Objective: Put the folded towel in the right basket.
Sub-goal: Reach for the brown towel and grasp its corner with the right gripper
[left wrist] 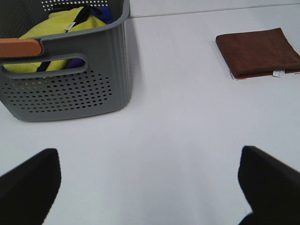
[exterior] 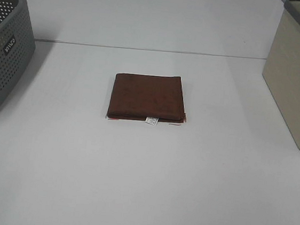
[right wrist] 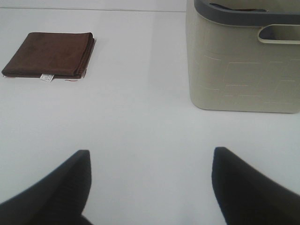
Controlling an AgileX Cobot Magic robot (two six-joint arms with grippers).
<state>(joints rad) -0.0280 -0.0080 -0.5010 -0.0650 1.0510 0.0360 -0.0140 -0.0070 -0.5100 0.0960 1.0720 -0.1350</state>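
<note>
The folded towel (exterior: 147,97) lies flat in the middle of the white table, dark reddish-brown, with a small white tag at its near edge. It also shows in the left wrist view (left wrist: 258,51) and the right wrist view (right wrist: 49,54). The right basket (exterior: 298,80) is a beige bin with a grey rim at the right edge; it also shows in the right wrist view (right wrist: 243,61). Neither arm shows in the high view. My left gripper (left wrist: 150,180) is open and empty, far from the towel. My right gripper (right wrist: 150,180) is open and empty over bare table.
A grey perforated basket (exterior: 3,54) with a label stands at the left edge; the left wrist view shows yellow and blue items inside that basket (left wrist: 65,70). The white table (exterior: 142,187) stretches around the towel.
</note>
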